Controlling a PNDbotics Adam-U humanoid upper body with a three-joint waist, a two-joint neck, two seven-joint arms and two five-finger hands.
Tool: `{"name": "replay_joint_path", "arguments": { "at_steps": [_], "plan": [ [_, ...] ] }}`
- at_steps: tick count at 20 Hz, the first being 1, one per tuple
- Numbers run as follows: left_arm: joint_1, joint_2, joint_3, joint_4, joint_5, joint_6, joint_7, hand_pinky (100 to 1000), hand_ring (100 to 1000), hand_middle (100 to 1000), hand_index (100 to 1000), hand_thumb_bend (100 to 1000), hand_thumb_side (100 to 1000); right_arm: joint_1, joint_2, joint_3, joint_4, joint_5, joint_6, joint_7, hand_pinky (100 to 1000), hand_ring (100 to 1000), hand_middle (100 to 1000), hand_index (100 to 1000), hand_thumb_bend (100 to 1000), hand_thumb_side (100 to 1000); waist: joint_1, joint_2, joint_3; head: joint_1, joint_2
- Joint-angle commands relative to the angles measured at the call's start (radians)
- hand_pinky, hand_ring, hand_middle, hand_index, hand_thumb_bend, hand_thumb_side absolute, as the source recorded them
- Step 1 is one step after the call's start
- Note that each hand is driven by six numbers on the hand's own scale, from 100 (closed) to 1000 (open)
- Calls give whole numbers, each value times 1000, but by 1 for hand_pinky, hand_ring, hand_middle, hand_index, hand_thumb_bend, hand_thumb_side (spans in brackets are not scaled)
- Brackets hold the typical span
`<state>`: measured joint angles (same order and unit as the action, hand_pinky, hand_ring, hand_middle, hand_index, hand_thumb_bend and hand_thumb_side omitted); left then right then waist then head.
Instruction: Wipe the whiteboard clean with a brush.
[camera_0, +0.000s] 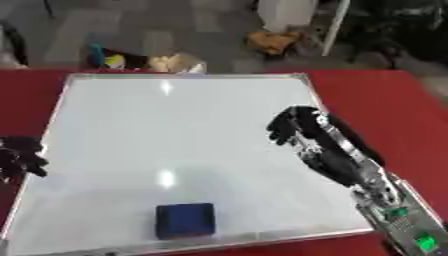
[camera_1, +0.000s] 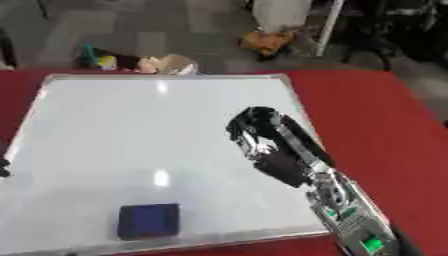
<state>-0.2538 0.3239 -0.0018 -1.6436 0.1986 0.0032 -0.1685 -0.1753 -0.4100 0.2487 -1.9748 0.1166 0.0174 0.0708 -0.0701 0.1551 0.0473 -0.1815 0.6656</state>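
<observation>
A white whiteboard with a silver frame lies flat on the red table; I see no marks on it. A dark blue rectangular brush rests on the board near its front edge, left of centre, with nothing touching it. My right hand hovers over the board's right part, fingers curled downward and holding nothing, well behind and right of the brush. My left hand shows at the board's left edge, fingers curled and holding nothing.
The red table extends right of the board. Beyond the far table edge, bags and small objects lie on the grey floor, with a white post and clutter at the back right.
</observation>
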Motion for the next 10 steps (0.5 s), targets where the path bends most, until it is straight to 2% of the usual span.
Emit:
{"name": "replay_joint_path", "arguments": {
  "at_steps": [1,10],
  "plan": [
    [-6,8,4,-17,1,1,3,490,534,566,663,650,934,-9,-26,-1,-25,5,-7,14,593,633,620,196,100,783,4,-11,-1,-1,-6],
    [-7,7,3,-17,0,1,2,489,534,566,662,654,933,-24,-40,26,-25,107,-72,110,609,644,630,200,100,748,3,-10,-2,-3,-5]
  ]
}}
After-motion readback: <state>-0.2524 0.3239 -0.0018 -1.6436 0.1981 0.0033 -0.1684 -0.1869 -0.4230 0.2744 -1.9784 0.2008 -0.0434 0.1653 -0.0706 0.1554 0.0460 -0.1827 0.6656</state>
